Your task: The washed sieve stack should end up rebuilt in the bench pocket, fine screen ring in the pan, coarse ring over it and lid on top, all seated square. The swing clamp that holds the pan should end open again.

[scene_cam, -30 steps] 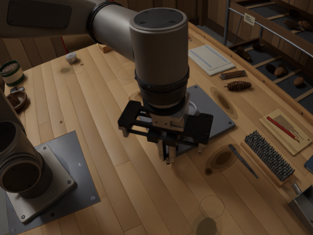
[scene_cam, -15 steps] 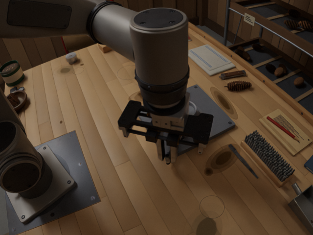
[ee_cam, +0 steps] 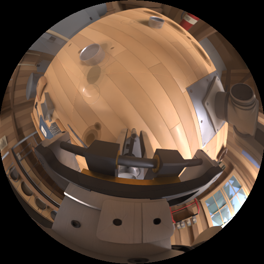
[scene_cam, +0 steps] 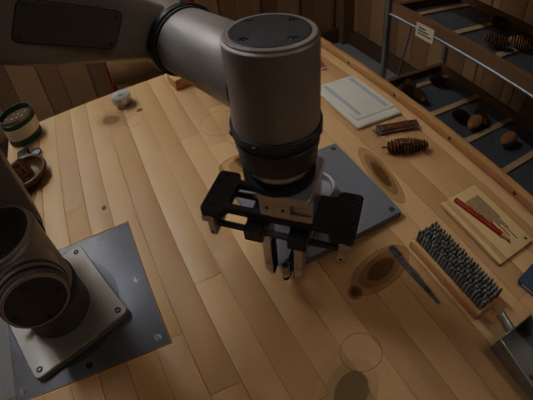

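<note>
My gripper (scene_cam: 284,269) hangs low over the front corner of the grey bench plate (scene_cam: 344,193), and its fingers stand open on either side of the dark swing clamp handle (ee_cam: 133,138), which lies between them without being held. Part of the round pan (scene_cam: 327,184) shows on the plate behind my wrist; most of it is hidden. One screen ring (ee_cam: 91,54) with a perforated mesh stands on the bench far in front of the plate. A second ring (ee_cam: 156,22) stands at the far end of the bench, also seen as a small grey ring (scene_cam: 122,98). The lid is not in sight.
The arm's base plate (scene_cam: 86,301) sits at the front left of the bench. On the right lie a brush (scene_cam: 458,265), a thin blade (scene_cam: 413,273), a pencil on a card (scene_cam: 486,221), a pine cone (scene_cam: 407,145) and a cloth (scene_cam: 359,101).
</note>
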Controlling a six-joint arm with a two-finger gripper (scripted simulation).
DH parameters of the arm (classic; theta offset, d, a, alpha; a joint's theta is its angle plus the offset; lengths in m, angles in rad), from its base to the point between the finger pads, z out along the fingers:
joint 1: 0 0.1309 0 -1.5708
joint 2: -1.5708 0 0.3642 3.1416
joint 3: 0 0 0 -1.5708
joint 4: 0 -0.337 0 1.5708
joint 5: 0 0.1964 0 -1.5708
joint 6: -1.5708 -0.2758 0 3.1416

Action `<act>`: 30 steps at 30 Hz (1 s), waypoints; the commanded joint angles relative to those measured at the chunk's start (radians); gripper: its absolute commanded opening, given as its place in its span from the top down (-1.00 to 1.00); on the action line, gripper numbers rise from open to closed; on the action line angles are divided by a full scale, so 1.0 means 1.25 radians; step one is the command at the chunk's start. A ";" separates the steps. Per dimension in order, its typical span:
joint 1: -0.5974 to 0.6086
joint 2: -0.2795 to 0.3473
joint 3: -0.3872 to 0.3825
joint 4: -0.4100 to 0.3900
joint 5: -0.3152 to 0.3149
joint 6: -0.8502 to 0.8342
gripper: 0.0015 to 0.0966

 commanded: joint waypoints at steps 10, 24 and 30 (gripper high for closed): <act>0.000 -0.006 0.008 0.001 -0.012 0.000 0.43; 0.000 -0.029 0.040 0.001 -0.068 0.000 0.43; 0.000 -0.033 0.048 0.001 -0.079 0.000 0.43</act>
